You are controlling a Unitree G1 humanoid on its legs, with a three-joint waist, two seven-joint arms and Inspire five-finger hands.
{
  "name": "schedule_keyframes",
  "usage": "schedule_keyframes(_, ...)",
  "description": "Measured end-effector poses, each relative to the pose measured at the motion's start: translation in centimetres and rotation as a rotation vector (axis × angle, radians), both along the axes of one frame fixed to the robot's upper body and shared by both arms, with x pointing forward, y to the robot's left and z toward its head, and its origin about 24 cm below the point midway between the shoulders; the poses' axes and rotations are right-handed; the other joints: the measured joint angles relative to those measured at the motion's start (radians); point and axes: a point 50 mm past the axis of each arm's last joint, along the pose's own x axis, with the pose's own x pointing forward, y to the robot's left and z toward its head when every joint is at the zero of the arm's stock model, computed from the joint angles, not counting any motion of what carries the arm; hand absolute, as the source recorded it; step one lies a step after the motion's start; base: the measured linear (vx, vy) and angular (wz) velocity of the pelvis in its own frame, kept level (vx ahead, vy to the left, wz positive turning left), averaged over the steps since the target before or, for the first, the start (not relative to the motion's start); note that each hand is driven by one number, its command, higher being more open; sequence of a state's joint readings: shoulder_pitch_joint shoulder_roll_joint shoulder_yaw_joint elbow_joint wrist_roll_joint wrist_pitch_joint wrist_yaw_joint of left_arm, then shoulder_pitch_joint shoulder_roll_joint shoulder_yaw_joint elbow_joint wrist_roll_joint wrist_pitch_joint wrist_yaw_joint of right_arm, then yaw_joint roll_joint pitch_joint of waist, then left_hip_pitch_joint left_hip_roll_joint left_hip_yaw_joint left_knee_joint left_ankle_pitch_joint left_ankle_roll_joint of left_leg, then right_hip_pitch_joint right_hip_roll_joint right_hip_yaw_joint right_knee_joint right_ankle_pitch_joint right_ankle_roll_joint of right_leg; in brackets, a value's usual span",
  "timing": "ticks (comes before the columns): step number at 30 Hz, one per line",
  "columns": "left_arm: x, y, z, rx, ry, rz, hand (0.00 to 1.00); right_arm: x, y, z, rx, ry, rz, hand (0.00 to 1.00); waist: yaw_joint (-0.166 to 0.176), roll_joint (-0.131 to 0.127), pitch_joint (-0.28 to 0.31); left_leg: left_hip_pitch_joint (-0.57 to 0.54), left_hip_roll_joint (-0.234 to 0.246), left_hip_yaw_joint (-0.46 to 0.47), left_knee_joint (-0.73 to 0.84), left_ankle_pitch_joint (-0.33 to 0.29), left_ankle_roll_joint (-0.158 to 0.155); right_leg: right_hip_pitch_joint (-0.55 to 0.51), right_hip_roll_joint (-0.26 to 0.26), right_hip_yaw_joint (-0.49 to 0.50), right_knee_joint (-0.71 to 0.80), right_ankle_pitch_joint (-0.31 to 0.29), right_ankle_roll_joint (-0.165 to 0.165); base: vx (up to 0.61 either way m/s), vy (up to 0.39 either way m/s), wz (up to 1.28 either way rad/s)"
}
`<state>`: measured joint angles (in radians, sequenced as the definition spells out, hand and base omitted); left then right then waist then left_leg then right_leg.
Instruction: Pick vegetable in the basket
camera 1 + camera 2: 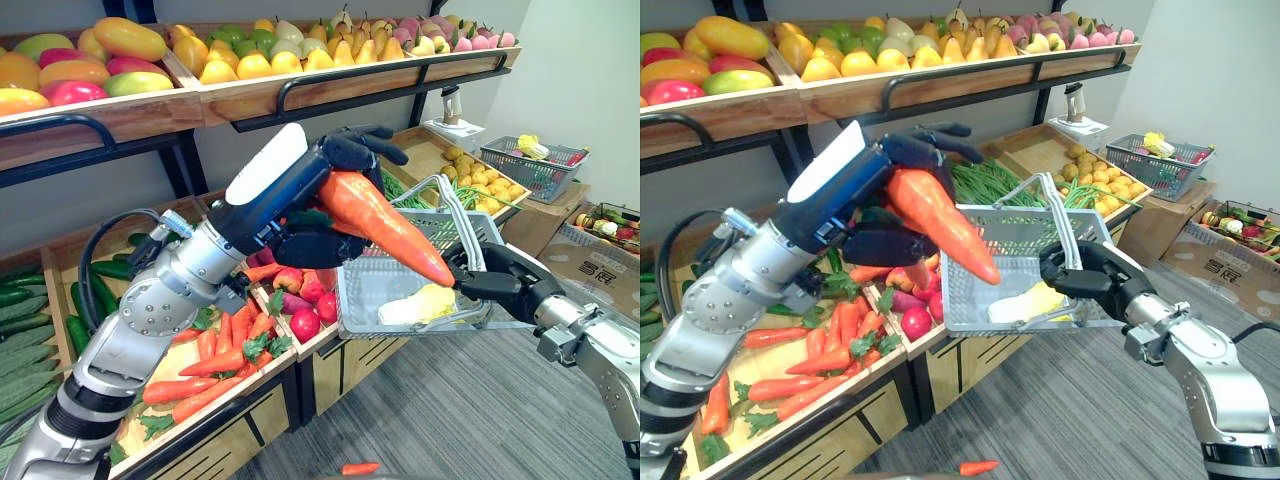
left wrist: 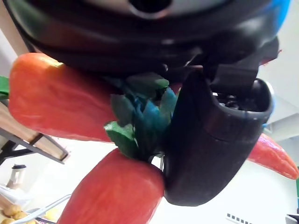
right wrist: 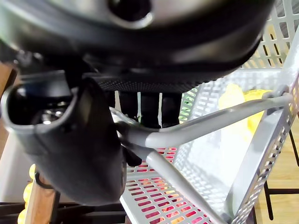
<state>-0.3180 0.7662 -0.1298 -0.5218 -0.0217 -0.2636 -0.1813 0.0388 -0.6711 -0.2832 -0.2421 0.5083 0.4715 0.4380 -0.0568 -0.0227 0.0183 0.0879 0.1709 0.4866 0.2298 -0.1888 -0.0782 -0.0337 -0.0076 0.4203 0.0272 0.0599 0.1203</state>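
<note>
Orange carrots (image 1: 385,225) sat clamped in your left hand (image 1: 345,150), fingers and thumb curled round them, tips slanting over the grey basket (image 1: 370,290) just below. Your right hand (image 1: 490,275) gripped its handle (image 3: 210,123). You needed to lower past the rim before loosening, with the basket level.

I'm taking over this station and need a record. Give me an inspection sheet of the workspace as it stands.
Surface: produce stand bin holds loose carrots.
Job's things: carrot in the left hand, above the grey basket; a yellow item lies inside.
Clutter: stray carrot on the floor.
Hands: left hand shut on the carrot; right hand curled round the basket handle.
Cables: black one looping off the left arm.
Surroundings: fruit shelf above; second basket on a box, right.
</note>
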Motion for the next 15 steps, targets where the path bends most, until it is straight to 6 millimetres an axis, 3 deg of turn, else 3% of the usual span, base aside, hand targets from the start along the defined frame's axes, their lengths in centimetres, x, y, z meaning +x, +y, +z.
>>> schedule_keyframes(10,0.0,-0.4,-0.4,0.104,-0.009,-0.005,0.0,-0.1,0.5,0.4,0.007,-0.013,0.085,0.0,-0.006,-0.005,0.005,0.004,0.001,0.008,0.0,-0.002,-0.001,-0.002,0.002,0.006,-0.004,0.001,-0.002,0.0,0.006,-0.02)
schedule_keyframes(15,1.0,-1.4,-1.6,0.219,0.035,-0.007,0.0,-0.3,2.7,1.2,-0.02,-0.043,0.21,0.0,-0.012,-0.004,0.006,0.011,0.003,0.035,0.001,-0.005,-0.005,-0.01,0.008,0.031,-0.002,0.004,-0.005,0.01,0.022,-0.14)
